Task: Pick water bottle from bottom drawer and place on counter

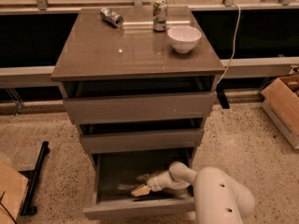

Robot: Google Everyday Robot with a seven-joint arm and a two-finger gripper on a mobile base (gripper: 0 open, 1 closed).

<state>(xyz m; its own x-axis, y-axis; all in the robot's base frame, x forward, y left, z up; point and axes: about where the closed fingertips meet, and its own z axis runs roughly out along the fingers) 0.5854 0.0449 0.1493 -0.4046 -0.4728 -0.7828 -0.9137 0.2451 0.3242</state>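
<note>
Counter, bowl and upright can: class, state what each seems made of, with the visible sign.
Counter: probably laminate or polished stone, glossy, reflecting light. Bowl: likely glazed ceramic, smooth white. Upright can: seemingly metal, silvery sheen. The hand is inside the bottom drawer.
</note>
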